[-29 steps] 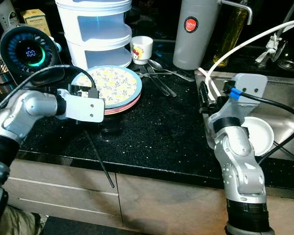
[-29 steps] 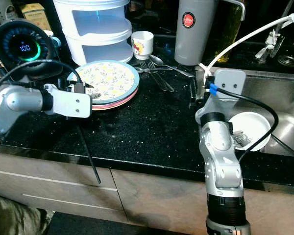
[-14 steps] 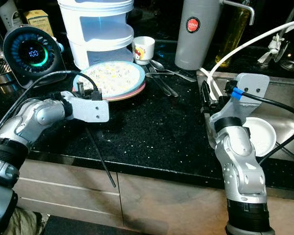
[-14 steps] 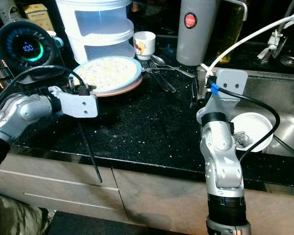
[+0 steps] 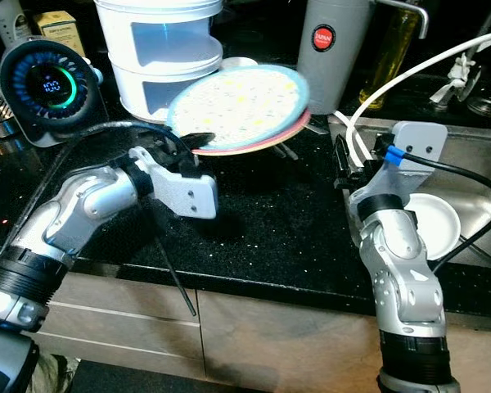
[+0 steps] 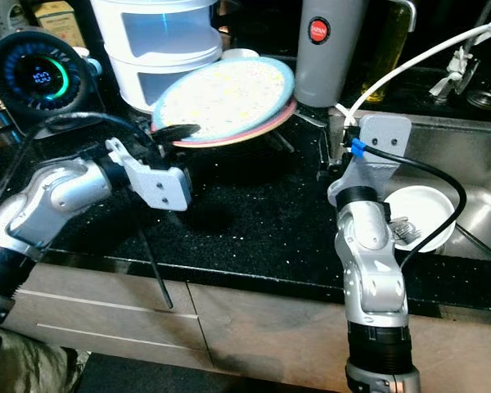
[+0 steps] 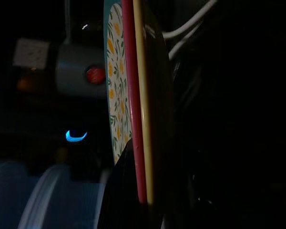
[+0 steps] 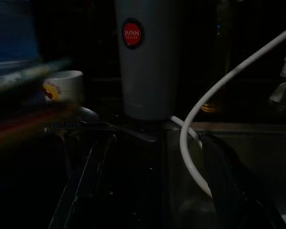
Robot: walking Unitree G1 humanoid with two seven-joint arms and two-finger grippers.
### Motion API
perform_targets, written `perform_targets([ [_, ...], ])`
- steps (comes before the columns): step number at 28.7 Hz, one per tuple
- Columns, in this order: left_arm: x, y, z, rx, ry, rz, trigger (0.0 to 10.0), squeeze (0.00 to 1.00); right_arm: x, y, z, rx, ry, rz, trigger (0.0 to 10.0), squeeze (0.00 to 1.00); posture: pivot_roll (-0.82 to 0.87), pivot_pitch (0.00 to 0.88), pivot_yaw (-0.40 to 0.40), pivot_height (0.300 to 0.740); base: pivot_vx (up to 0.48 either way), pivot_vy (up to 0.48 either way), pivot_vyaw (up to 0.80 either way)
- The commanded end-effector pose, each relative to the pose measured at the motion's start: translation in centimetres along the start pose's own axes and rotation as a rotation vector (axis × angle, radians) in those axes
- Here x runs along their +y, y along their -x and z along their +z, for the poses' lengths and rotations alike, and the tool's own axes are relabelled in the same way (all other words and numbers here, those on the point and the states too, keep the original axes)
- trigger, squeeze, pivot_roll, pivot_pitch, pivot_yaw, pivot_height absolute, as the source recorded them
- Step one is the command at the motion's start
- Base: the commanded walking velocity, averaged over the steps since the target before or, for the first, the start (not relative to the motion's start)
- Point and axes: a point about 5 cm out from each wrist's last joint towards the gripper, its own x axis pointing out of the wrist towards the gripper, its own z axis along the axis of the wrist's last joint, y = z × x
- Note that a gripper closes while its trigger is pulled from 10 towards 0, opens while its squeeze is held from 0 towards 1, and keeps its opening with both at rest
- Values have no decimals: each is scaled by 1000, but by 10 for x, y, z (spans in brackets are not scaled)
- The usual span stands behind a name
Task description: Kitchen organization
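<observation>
Your left gripper (image 5: 190,141) is pinching the near rim of the plates (image 5: 239,98), fingers clamped top and bottom on the stack: flowered plate on top, pink one under it and a pale one below that (the left wrist view shows all three edges lined up). The stack is up off the counter (image 5: 262,221), tilted, hanging in the air between the white tiered container (image 5: 159,49) and the grey flask (image 5: 331,49).

Here's the worry: you've got three plates by one edge only. With that tilt, the lower ones could slide out of the pinch, or the whole stack could lever down and drop onto the counter. The far rim also sits close to the flask, and the cup (image 8: 62,88) and cutlery (image 5: 290,151) lie just under it, so a swing toward the sink (image 5: 475,164) could clip any of them. The white cable (image 5: 409,74) crosses that path too.

Your right gripper (image 8: 152,181) waits at the sink's edge, fingers spread, holding nothing, with a white bowl (image 5: 438,225) in the sink beside the arm.
</observation>
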Motion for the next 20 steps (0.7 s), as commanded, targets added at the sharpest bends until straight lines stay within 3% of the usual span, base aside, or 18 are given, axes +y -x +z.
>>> perform_targets([
  [1,-1,-8,10,-64,-24,-6,10000,0,-7,-3,4,-24,15,-24,10000,0,80,72,-12,740,0,0,0],
  [2,-3,-9,10,-67,-25,-13,10000,0,-12,-5,5,-29,29,-45,10000,0,80,72,-12,740,0,0,0],
  [3,-5,-14,11,-77,-41,-31,10000,0,-29,-7,8,-31,86,-116,10000,0,80,72,-12,740,0,0,0],
  [5,-6,-17,11,-84,-39,-31,10000,0,-38,-8,9,-24,121,-152,10000,0,68,73,-13,740,0,0,0],
  [6,-6,-24,14,-105,-50,-36,10000,0,-58,-8,10,-10,173,-205,10000,0,68,73,-13,740,0,0,0],
  [8,-6,-31,18,-122,-53,-39,10000,0,-74,-6,9,23,233,-231,10000,0,59,76,-11,740,0,0,0],
  [9,-6,-31,18,-122,-53,-39,10000,0,-74,-6,9,23,233,-231,10000,0,59,76,-11,740,0,0,0],
  [10,-10,-44,22,-147,-56,-64,10000,0,-90,-3,11,37,281,-275,10000,0,56,82,-10,740,0,0,0],
  [11,-13,-49,24,-162,-70,-85,10000,0,-96,-1,12,38,294,-291,10000,0,51,84,-9,740,0,0,0],
  [16,-22,-68,43,-255,-60,-139,10000,0,-104,2,18,49,354,-266,10000,0,35,88,5,740,0,0,0],
  [20,-35,-73,51,-294,-55,-204,10000,0,-113,5,18,66,388,-289,10000,0,30,88,12,740,0,0,0],
])
